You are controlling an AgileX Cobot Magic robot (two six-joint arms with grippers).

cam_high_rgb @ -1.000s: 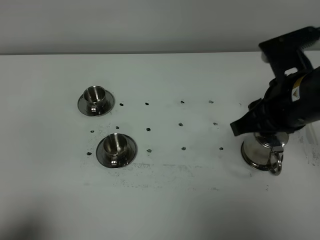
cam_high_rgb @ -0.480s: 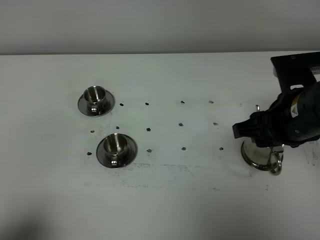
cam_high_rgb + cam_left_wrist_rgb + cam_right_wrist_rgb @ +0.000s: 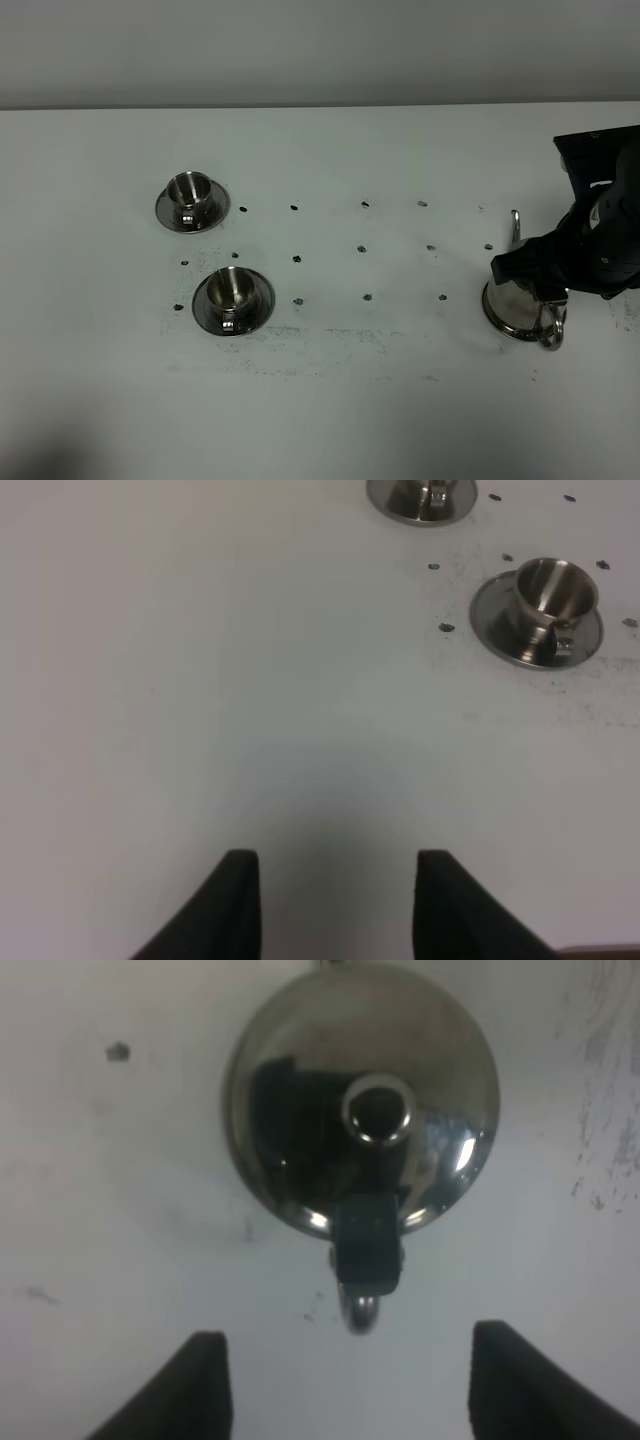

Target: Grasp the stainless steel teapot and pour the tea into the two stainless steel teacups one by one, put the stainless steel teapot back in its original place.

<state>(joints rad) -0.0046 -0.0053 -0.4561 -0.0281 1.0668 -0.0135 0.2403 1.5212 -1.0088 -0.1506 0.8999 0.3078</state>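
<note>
The stainless steel teapot (image 3: 512, 306) stands on the white table at the right, with its thin spout (image 3: 516, 228) upright and its loop handle (image 3: 550, 331) toward the front. In the right wrist view the teapot (image 3: 300, 1110) is seen from above, with the lid knob (image 3: 378, 1110) and the handle (image 3: 366, 1260). My right gripper (image 3: 350, 1390) is open and empty above the handle side, its arm (image 3: 600, 240) over the pot. The two stainless steel teacups (image 3: 191, 203) (image 3: 232, 300) sit on saucers at the left. My left gripper (image 3: 340, 905) is open and empty, well short of the cups (image 3: 545, 605) (image 3: 420, 494).
Small dark holes (image 3: 364, 247) dot the white table (image 3: 350, 400) between the cups and the teapot. Grey scuff marks (image 3: 330, 345) run along the front middle. The table's far edge meets a grey wall (image 3: 300, 50).
My right arm has drawn back to the right, uncovering the teapot's spout. The teapot and both cups have not moved.
</note>
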